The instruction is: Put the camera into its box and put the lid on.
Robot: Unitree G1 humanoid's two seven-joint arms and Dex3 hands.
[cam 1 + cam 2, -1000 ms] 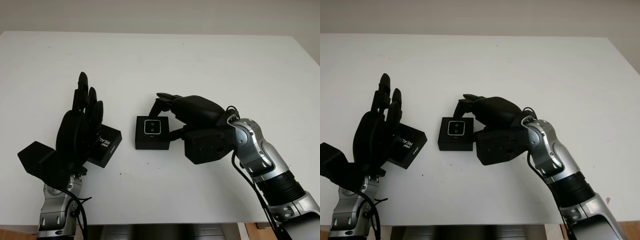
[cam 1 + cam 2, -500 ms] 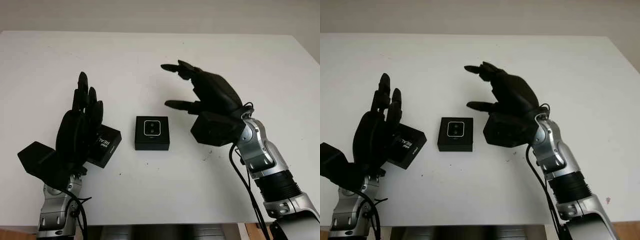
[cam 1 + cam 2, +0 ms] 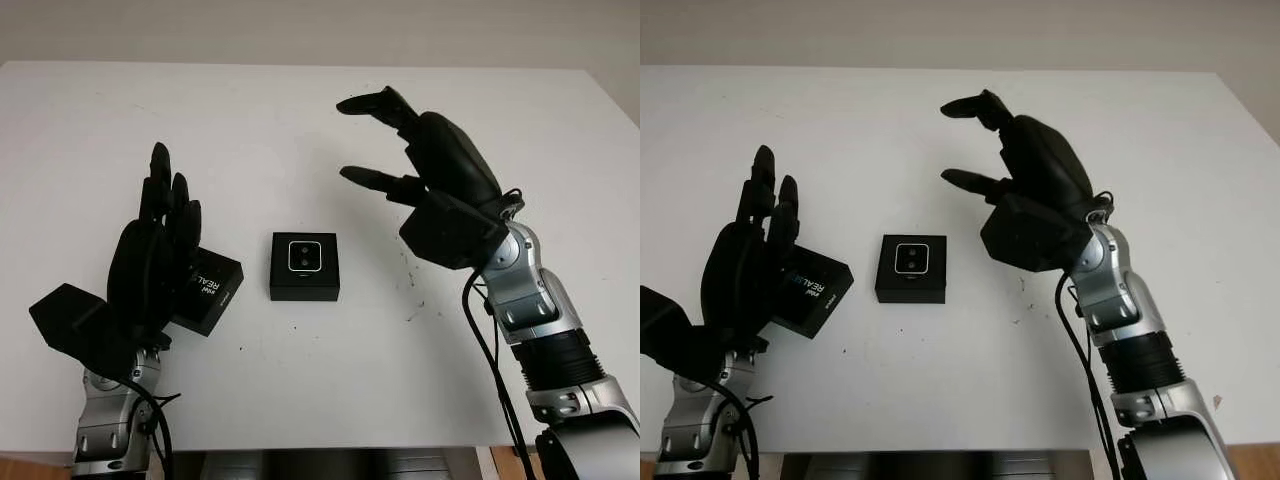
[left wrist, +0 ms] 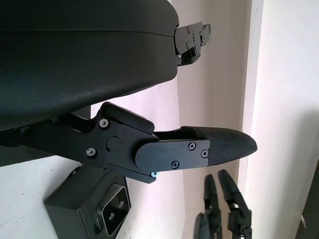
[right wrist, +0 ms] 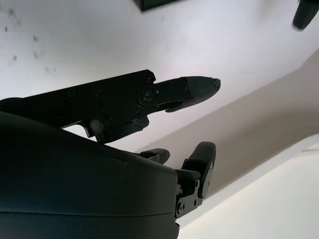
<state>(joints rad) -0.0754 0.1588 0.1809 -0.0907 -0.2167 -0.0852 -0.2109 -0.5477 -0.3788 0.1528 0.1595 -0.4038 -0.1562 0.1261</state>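
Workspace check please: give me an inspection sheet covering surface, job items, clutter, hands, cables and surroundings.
Surface: white table, small dark specks near the right arm.
Job's things: camera seated in its open black box at table centre; black lid lying left of the box, not on it.
Clutter: nothing seen.
Hands: left hand open, beside the lid; right hand open, raised right of the box.
Cables: black cable along the right forearm.
Surroundings: pale wall beyond the table.

My left robot hand [image 3: 150, 262] stands in front of the lid [image 3: 208, 291] near the bench's [image 3: 300, 120] front edge, hiding its left part and cutting its white lettering short. In my right wrist view only a corner of the box [image 5: 159, 4] shows, cut by the edge.
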